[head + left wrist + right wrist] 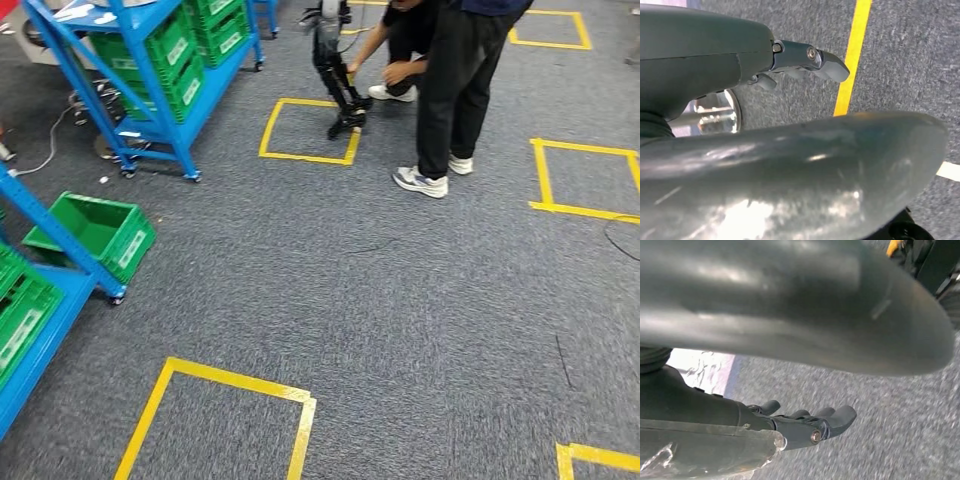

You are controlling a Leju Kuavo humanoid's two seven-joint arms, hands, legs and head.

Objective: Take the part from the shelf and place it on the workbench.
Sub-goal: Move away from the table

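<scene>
Above grey carpet [377, 300], left hand [806, 57] hanging, fingers straight and empty — right hand [810, 425] likewise.

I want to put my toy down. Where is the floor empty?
The carpet between the yellow tape squares lies bare. It is crowded by the blue shelves, the green crate and the people.

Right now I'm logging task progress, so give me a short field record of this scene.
left hand: hangs over carpet, fingers extended, holds nothing
right hand: hangs over carpet, holds nothing
shelf: blue, far left, holding green crates
loose crate: green, on floor by nearer blue rack
floor marks: yellow tape squares
people: two, beside another robot's legs
part: not visible
</scene>
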